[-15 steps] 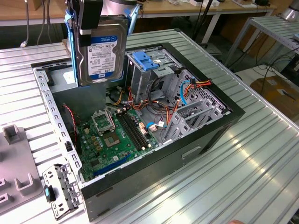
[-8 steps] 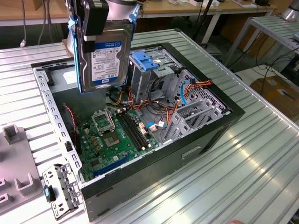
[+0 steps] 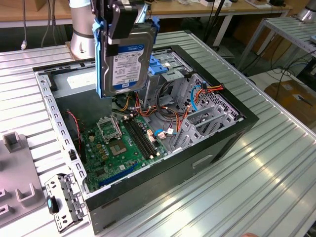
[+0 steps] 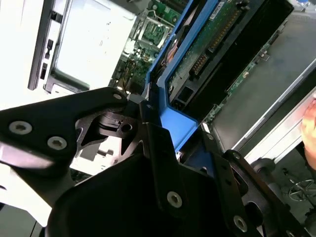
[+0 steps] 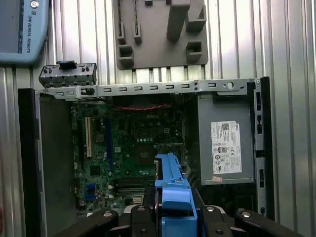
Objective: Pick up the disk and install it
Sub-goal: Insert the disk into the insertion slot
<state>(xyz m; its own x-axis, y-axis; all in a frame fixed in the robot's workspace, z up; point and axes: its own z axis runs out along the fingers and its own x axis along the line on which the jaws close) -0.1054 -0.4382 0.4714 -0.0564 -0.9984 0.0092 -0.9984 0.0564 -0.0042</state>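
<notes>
The disk (image 3: pixel 126 61), a silver hard drive with a white-and-blue label and blue side rails, hangs upright above the open computer case (image 3: pixel 217 143). It hangs over the back of the motherboard (image 3: pixel 123 143), near the drive bay (image 3: pixel 170 74). My gripper (image 3: pixel 121 19) is shut on its top end. In the second wrist view the black fingers (image 4: pixel 155 143) clamp the disk's blue rail (image 4: pixel 173 116), and the disk's green circuit side (image 4: pixel 217 44) faces the camera. In the first wrist view the blue rail (image 5: pixel 173 192) juts out from between the fingers over the motherboard (image 5: pixel 128 148).
A grey power supply box (image 5: pixel 224 143) with a white sticker fills one corner of the case. Bundled cables (image 3: pixel 197 94) cross the drive cage. A grey fixture plate (image 3: pixel 15 182) and a loose metal bracket (image 3: pixel 64 200) lie on the ribbed table. A hand (image 4: pixel 311 118) is nearby.
</notes>
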